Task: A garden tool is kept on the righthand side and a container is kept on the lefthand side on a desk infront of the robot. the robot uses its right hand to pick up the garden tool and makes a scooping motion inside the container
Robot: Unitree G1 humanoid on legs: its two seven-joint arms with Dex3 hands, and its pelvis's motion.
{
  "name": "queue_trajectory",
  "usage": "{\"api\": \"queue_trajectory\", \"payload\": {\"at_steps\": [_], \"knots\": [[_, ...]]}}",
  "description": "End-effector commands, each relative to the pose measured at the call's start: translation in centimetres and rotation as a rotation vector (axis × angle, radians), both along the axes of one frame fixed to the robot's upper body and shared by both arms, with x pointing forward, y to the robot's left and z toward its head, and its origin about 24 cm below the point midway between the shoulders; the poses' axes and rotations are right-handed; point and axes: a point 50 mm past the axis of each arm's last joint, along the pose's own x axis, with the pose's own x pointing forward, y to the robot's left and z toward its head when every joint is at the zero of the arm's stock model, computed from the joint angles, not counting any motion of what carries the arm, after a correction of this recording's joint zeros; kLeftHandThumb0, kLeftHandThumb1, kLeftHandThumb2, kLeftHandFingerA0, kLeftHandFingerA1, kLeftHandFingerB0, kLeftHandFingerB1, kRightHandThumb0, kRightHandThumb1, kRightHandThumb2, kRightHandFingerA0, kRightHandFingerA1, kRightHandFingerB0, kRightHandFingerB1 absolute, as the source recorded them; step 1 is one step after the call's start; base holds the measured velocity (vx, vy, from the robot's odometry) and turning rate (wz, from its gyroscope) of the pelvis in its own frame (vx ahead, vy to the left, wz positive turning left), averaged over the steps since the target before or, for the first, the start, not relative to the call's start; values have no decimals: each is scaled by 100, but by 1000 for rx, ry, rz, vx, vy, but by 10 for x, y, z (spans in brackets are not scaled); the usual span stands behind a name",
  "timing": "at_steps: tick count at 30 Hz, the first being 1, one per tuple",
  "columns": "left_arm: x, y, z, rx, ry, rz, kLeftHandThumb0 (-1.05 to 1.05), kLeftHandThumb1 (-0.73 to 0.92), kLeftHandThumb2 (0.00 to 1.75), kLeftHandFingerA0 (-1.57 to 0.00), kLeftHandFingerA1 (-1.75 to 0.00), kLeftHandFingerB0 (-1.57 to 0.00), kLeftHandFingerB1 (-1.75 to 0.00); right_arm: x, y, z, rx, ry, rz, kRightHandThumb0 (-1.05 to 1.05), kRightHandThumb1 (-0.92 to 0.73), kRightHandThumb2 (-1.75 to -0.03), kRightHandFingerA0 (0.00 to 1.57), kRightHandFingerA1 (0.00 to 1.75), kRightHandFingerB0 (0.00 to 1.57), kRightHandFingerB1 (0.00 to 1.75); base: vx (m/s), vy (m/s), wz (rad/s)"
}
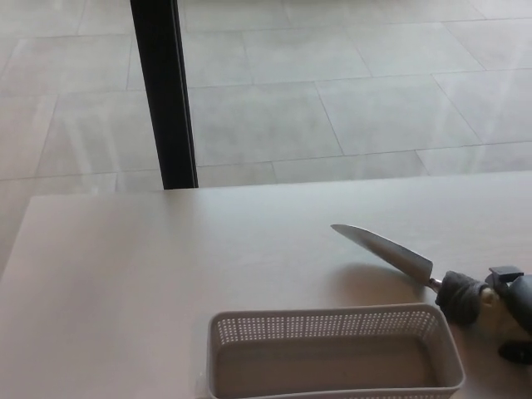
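The right robot hand (515,312), at the picture's right edge, grips the garden tool (407,266) by its handle (blade clear of the tabletop (125,283)). Its long axis points up-left, and the container (332,356) sits just below-left, so the scoop should swing down and leftward.

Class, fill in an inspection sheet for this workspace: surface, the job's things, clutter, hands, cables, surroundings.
Surface: pale desk, bare apart from the job's things.
Job's things: trowel held above the desk, blade pointing left, outside the basket; white perforated basket at the near edge, looks empty.
Clutter: nothing seen.
Hands: right hand shut on the trowel's handle at the picture's right edge; left hand not in view.
Cables: nothing seen.
Surroundings: tiled floor, black post beyond the desk.
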Motion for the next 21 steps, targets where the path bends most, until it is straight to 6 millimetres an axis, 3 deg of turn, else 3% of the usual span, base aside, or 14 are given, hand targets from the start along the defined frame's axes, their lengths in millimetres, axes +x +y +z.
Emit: {"api": "queue_trajectory", "payload": {"at_steps": [1, 2, 3, 4, 5, 9, 10, 12, 13, 14, 15, 16, 17, 21], "knots": [[-1, 6, 5, 5, -3, 14, -39, 70, 60, -62, -69, -47, -53, -27, 3, -36, 67, 84, 73, -27, -69, -70, 85, 150, 85, 79, 0, 0, 0], [-1, 6, 5, 7, -9, 30, -39, 68, 60, -64, -69, -46, -52, -28, 0, -34, 67, 48, 71, -29, -69, -70, 86, 156, 84, 74, 0, 0, 0], [-1, 8, 6, 10, -2, 16, -39, 68, 60, -64, -70, -45, -53, -29, -5, -30, 95, -23, 65, -34, -53, -98, 115, 131, 81, 83, 0, 0, 0], [-1, 8, 6, 10, -2, 16, -39, 68, 60, -64, -70, -45, -53, -29, -5, -30, 95, -25, 66, -34, -53, -98, 115, 131, 81, 83, 0, 0, 0], [0, 8, 6, 17, 0, 6, -40, 68, 60, -65, -72, -46, -54, -29, -8, -27, 114, -71, 73, -26, -66, -73, 90, 168, 85, 84, 0, 0, 0], [-2, 8, 6, 7, -9, 28, -38, 67, 59, -63, -70, -49, -53, -30, -23, -14, 249, -287, 40, -19, -55, -83, 112, 159, 88, 96, 0, 0, 0], [-3, 8, 6, 8, -5, 23, -39, 67, 60, -63, -69, -48, -53, -30, -25, -13, 247, -293, 36, -23, -66, -79, 90, 175, 77, 104, 0, 0, 0], [-4, 9, 5, 7, 2, 20, -38, 68, 60, -62, -68, -48, -53, -29, -32, -6, 266, -337, 12, -23, -68, -78, 90, 175, 77, 107, 0, 0, 0], [-2, 9, 6, 20, 5, 19, -38, 67, 60, -66, -72, -48, -53, -28, -41, 4, 298, -425, 3, -19, -63, -90, 89, 175, 68, 140, 0, 0, 0], [-3, 9, 5, 20, 10, 17, -38, 67, 60, -66, -72, -48, -53, -30, -42, 3, 298, -422, 2, -19, -63, -90, 89, 175, 68, 140, 0, 0, 0], [-2, 9, 6, 22, 9, 7, -38, 67, 60, -68, -73, -50, -56, -28, -50, 16, 362, -553, -32, -23, -51, -98, 117, 136, 90, 120, 0, 0, 0], [-3, 9, 6, 21, 9, 7, -38, 67, 60, -68, -73, -50, -56, -28, -51, 17, 369, -568, -34, -23, -51, -98, 117, 136, 90, 120, 0, 0, 0], [-3, 8, 6, 22, -1, 26, -37, 67, 60, -71, -76, -49, -57, -25, -62, 31, 432, -628, -113, -16, -64, -77, 83, 175, 66, 151, 0, 0, 0], [-6, 8, 4, 7, 6, 38, -37, 65, 59, -66, -72, -47, -55, -24, -79, 53, 423, -738, -161, -13, -64, -81, 83, 173, 69, 145, 0, 0, 0]]}}
